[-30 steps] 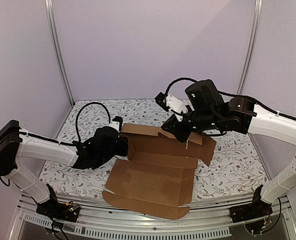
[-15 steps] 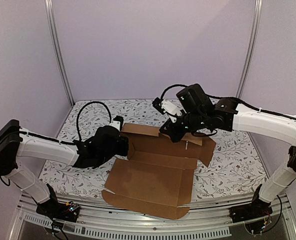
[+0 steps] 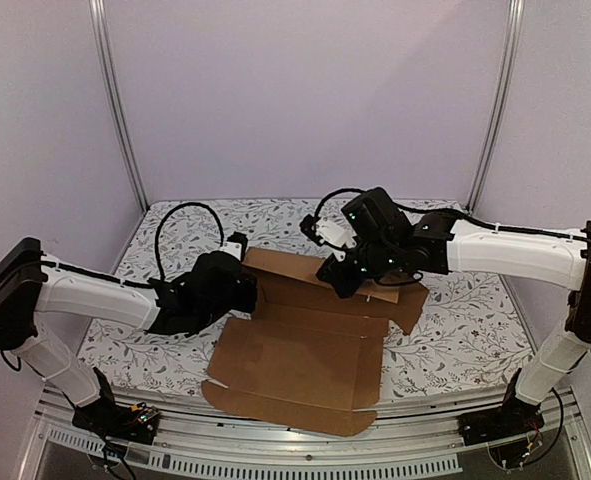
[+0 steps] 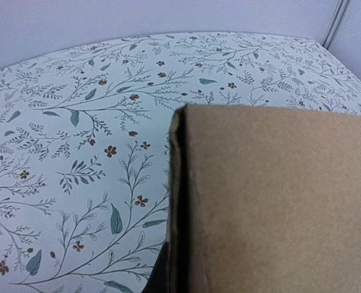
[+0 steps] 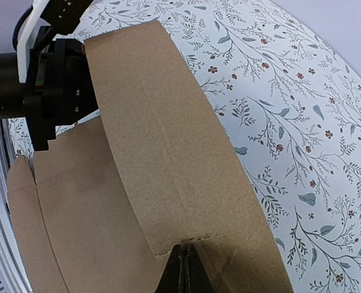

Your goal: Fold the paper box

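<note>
- Cardboard first: the brown corrugated cardboard paper box (image 3: pixel 305 355) lies opened out at the middle of the white floral-print table cover (image 3: pixel 465 330). Its near panels lie flat and its far flap is tilted up off the surface.
- The raised flap's long axis runs left to right. Its crease lies on the near side of both grippers, so I judge that the fold will have to swing the flap about that line.
- Your right gripper (image 3: pixel 341 278) sits on the flap's upper edge, roughly mid-length. In the right wrist view its black fingertips (image 5: pixel 171 282) look drawn together on the cardboard at a small notch (a pinch, by the look of it).
- Your left gripper (image 3: pixel 243 290) is at the flap's left end, touching it or just beside it; you cannot tell which from above.
- The left wrist view is half filled by cardboard held close to the lens, with only a dark sliver at the bottom. You cannot tell how far those fingers are open, or whether they hold anything.
- The right arm is the better placed to steer the flap.
- The crease under the right gripper is hidden, and the tabs and slits are hard to make out.
</note>
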You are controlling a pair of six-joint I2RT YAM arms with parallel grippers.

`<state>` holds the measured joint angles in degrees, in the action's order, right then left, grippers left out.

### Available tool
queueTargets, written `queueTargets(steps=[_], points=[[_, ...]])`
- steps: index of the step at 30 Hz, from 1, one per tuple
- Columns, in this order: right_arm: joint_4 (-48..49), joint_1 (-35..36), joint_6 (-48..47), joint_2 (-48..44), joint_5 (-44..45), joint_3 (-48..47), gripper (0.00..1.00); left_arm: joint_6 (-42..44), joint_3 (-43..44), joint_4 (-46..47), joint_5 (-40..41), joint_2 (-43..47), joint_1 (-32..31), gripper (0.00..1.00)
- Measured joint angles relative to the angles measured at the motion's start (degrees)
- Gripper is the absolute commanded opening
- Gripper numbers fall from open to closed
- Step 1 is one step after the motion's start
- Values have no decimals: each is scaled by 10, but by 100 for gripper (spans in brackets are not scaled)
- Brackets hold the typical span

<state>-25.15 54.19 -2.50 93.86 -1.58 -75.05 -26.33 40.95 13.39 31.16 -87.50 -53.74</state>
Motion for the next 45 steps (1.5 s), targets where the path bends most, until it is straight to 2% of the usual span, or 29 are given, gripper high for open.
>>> queueTargets(steps=[19, 31, 45], points=[[38, -2, 2, 23, 72, 12, 0, 0, 10, -18, 6, -3, 0, 0], [17, -1, 2, 28, 70, 12, 0, -1, 14, -29, 12, -3, 0, 0], [-47, -2, 1, -82, 78, 17, 0, -28, 32, -73, 44, 0, 0, 0]])
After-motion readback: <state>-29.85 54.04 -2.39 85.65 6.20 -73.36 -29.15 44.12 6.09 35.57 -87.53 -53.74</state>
